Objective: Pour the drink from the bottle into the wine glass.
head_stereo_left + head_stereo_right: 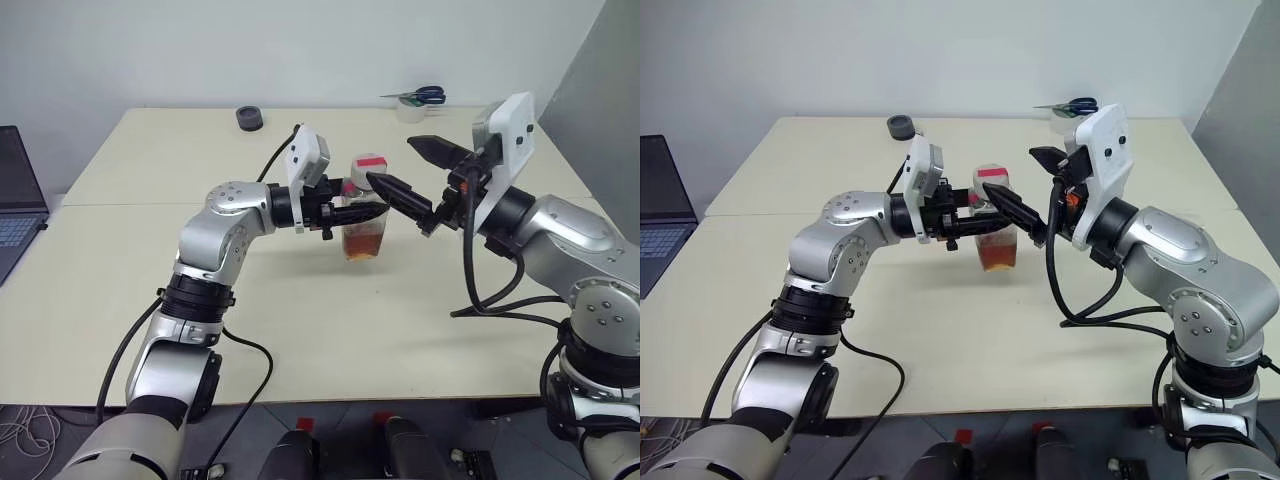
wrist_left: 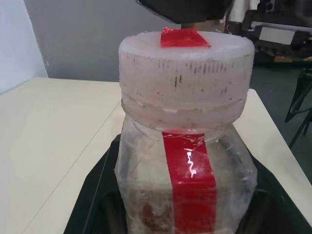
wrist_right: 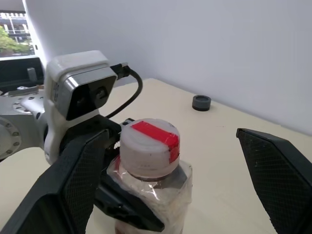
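Note:
My left gripper point(image 1: 366, 207) is shut on the bottle point(image 1: 363, 228), a small clear squarish one with a red label strip point(image 2: 191, 180), holding it upright by its body near the table's middle. A small amount of reddish-amber drink point(image 1: 363, 244) sits at its bottom. The white cap with red tape point(image 3: 149, 144) is on the neck. My right gripper point(image 1: 392, 160) stands open at cap height, one finger point(image 3: 73, 183) on either side of the cap without touching it. The wine glass is out of view.
A small black round object point(image 1: 249, 118) lies at the far side of the cream table point(image 1: 150, 300). A tape roll with blue-handled scissors point(image 1: 417, 99) sits at the far right. A laptop point(image 1: 15, 205) is at the left, off the table.

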{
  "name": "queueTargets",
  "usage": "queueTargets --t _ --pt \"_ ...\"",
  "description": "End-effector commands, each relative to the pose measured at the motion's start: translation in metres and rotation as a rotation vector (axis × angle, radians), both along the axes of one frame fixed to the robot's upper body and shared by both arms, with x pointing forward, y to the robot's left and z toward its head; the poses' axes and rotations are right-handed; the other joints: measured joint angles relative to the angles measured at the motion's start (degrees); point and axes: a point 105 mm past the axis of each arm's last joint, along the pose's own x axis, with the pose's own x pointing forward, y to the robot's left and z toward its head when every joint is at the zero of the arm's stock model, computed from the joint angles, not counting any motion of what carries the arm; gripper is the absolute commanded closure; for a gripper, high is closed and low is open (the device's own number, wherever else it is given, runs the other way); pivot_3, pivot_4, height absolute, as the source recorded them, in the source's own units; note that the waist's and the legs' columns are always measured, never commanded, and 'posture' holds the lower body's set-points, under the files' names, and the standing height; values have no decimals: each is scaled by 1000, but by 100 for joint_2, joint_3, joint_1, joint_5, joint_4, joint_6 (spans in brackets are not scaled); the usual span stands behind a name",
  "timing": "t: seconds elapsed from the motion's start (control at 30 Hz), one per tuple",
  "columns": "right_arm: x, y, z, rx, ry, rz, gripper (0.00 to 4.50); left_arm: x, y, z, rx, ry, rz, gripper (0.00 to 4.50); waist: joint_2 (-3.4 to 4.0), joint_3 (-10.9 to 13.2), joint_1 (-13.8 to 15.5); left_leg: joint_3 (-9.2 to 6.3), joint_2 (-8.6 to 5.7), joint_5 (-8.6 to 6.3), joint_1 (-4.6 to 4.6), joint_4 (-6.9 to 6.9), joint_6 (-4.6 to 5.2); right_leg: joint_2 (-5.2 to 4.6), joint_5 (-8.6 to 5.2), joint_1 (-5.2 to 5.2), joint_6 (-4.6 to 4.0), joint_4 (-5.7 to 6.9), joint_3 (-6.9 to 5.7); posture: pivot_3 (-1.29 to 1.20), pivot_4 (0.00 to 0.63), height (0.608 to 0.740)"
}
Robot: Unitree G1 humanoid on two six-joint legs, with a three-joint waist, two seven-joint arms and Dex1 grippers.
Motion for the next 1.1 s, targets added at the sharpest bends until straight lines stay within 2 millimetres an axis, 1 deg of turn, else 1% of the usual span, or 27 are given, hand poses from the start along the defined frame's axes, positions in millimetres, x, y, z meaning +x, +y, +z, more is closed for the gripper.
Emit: queueTargets --t 0.03,0.17,0.63,0.73,0.8,0.83,0.9,0.93,1.1 --pt "-4 4 14 0 -72 16 34 -3 -7 20 -27 -86 -29 2617 0 0 -1 0 0 0 0 0 0 0 0 0 0 0 -1 0 150 740" --pt "-5 6 10 -23 -42 65 34 -3 -9 21 -35 -90 -32 2617 0 0 -7 1 0 0 1 -1 1 3 0 0 0 1 -3 0 150 740" --pt "-4 15 11 19 -17 133 34 -5 -9 21 -33 -111 -19 2617 0 0 -9 1 1 0 2 -2 1 4 0 0 0 3 -3 0 150 740" --pt "-5 17 9 14 -12 143 652 -6 -9 21 -32 -113 -21 2617 0 0 -9 1 1 0 2 -2 1 4 0 0 0 3 -3 0 150 740" --pt "-6 17 6 12 -2 151 1309 -7 -10 22 -32 -116 -23 2617 0 0 -9 1 1 -1 2 -2 1 4 0 0 0 3 -3 0 150 740" --pt "-6 18 5 14 0 153 1733 -8 -10 22 -33 -116 -24 2617 0 0 -9 1 1 0 2 -2 1 4 0 0 0 3 -3 0 150 740" --pt "-6 19 6 18 0 155 2446 -8 -10 22 -33 -116 -26 2617 0 0 -9 1 1 0 2 -2 1 4 0 0 0 4 -3 0 150 740" --pt "-6 19 6 20 -2 156 2680 -8 -10 22 -33 -117 -26 2617 0 0 -9 1 1 0 3 -2 1 4 0 0 0 4 -3 0 150 740" --pt "-6 19 9 35 -16 150 2678 -8 -10 21 -32 -115 -30 2617 0 0 -9 1 1 0 3 -2 1 4 0 0 0 4 -3 0 150 740"
